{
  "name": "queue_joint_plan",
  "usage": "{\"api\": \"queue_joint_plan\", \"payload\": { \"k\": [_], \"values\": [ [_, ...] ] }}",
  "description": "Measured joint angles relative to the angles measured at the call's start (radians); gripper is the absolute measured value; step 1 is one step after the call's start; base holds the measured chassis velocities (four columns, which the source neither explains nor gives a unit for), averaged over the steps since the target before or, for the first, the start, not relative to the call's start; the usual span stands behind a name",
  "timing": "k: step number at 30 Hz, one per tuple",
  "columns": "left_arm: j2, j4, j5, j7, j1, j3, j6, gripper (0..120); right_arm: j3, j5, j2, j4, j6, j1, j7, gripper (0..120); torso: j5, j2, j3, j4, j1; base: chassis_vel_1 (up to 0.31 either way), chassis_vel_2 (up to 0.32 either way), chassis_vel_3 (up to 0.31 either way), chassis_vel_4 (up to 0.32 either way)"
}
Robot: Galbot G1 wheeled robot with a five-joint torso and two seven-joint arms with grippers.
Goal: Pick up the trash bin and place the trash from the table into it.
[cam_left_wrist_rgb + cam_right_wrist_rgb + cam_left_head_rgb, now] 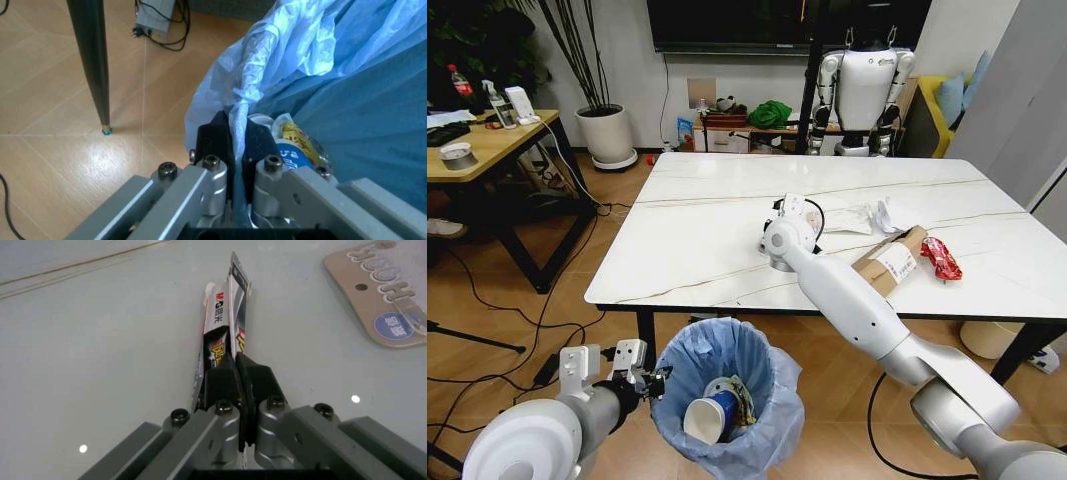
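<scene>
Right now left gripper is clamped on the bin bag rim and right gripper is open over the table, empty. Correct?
Not quite. The left gripper is shut on the trash bin bag rim, but the right gripper is not open or empty: the right wrist view shows it shut on a flat printed wrapper above the table.

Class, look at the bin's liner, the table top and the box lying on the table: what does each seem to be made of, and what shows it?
Trash bin liner: thin translucent blue plastic film, crinkled and glossy.
Table top: white, thin dark veins, sheen; marble or a marble-look slab.
Box: brown, matte, white label; probably cardboard.
</scene>
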Motion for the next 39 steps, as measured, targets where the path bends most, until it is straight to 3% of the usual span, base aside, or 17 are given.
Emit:
{"api": "queue_joint_plan", "payload": {
  "k": [21, 32, 39],
  "values": [
    [-0.005, 0.0, 0.003, 0.002, -0.008, 0.0, 0.0, 0, 0.0, 0.025, -0.069, 0.167, 0.026, -0.013, -0.041, 0, 0.0001, 0.0, 0.0, 0.0002, 0.0, 0.0, 0.0, 0.0, 0.0],
    [-0.012, 0.0, -0.018, -0.014, -0.02, -0.007, 0.0, 0, 0.05, 0.155, -0.311, 0.56, 0.005, -0.12, -0.241, 0, 0.0005, 0.0, 0.0, -0.0002, 0.0, 0.0, 0.0, 0.0, 0.0],
    [-0.014, 0.0, -0.03, -0.021, -0.028, -0.007, 0.0, 0, 0.079, 0.191, -0.441, 0.812, -0.018, -0.24, -0.47, 0, 0.0001, 0.0, 0.0, 0.0001, 0.0, 0.0, 0.0, 0.0, 0.0]
  ]
}}
